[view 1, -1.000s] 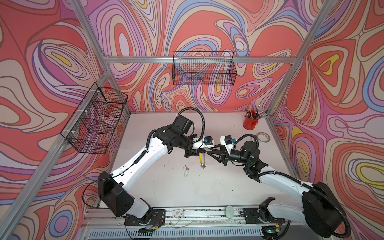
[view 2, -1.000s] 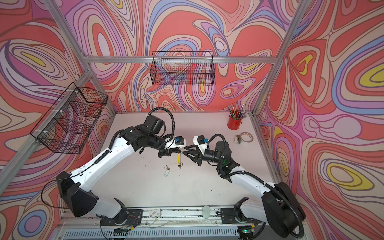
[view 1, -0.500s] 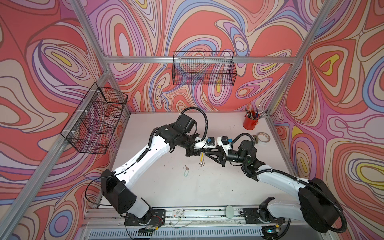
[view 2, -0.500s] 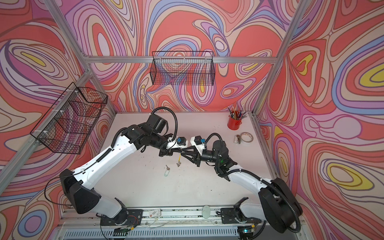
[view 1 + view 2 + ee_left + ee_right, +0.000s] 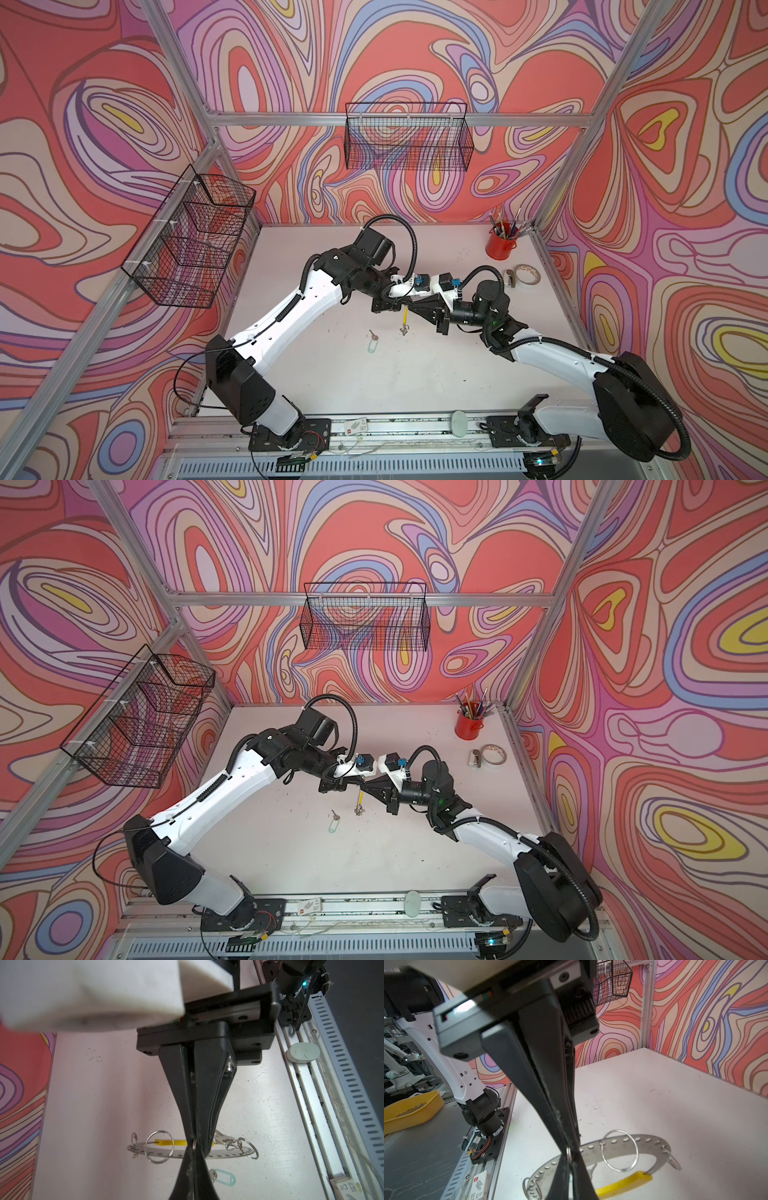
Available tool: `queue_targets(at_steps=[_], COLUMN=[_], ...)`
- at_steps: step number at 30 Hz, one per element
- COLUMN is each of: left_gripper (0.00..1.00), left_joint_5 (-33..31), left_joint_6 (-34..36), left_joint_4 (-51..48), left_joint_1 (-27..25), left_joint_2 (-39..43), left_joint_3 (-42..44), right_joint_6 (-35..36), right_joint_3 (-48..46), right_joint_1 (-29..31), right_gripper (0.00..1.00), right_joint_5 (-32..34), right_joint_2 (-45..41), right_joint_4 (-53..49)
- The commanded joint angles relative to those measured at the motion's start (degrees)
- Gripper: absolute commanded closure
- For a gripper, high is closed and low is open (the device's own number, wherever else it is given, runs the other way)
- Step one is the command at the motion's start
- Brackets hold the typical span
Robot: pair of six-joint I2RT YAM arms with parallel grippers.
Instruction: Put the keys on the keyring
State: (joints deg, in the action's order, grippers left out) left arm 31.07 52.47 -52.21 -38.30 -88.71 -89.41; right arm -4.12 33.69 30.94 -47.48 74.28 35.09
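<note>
Key (image 5: 372, 341) lies flat, blade rearward, tag frontward.

- The white table (image 5: 340, 374) is enclosed on three sides by walls (image 5: 415, 50) printed with red and lilac swirls.
- A black wire basket (image 5: 409, 143) is mounted above the table's far edge.
- A tiered wire basket (image 5: 189, 241) is hung above its left edge.

both top views are looking steeply down from high at the front over the whole worktop (image 5: 332, 374), while the wrist cameras are sitting close above it, facing each other across the keyring (image 5: 177, 1152).
</note>
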Motion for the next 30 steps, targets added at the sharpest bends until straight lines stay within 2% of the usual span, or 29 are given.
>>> queue_targets(at_steps=[1, 7, 12, 17, 19, 21, 25, 30], left_gripper=[1.0, 1.0, 0.78, 0.55, 0.5, 0.46, 0.42, 0.52], left_joint_5=[2.2, 4.58, 11.74, 22.67, 25.47, 26.03, 26.71, 26.98], left_joint_6=[0.86, -3.35, -11.89, -28.54, -33.71, -36.05, -36.5, -46.03], left_joint_4=[-1.77, 1.29, 9.29, 32.2, 42.35, 48.92, 57.09, 73.6], left_joint_1=[-0.46, 0.06, 3.41, 10.17, 12.54, 13.76, 13.78, 13.55], left_joint_2=[-0.25, 2.03, 6.17, 14.7, 17.75, 19.91, 21.04, 18.87], left_joint_3=[-1.58, -0.19, 4.28, 18.57, 25.7, 31.39, 38.64, 44.1], right_joint_6=[-0.76, -2.4, -3.34, -4.81, -5.23, -5.85, -6.56, -6.87], right_joint_3=[1.46, 0.02, -0.74, -1.8, -1.88, -1.88, -1.88, -2.06], right_joint_1=[0.27, 0.27, 0.33, 0.27, 0.28, 0.26, 0.26, 0.29], right_gripper=[1.0, 1.0, 1.0, 1.0, 1.0, 1.0, 1.0, 1.0], right_joint_5=[-0.34, -1.11, -1.72, -2.05, -2.45, -2.89, -4.08, -4.98], right_joint_2=[0.95, 0.64, 0.26, -0.11, -0.07, 0.04, 0.01, -0.02], right_joint_4=[-0.05, 3.96, 6.5, 9.43, 10.16, 10.94, 12.27, 12.8])
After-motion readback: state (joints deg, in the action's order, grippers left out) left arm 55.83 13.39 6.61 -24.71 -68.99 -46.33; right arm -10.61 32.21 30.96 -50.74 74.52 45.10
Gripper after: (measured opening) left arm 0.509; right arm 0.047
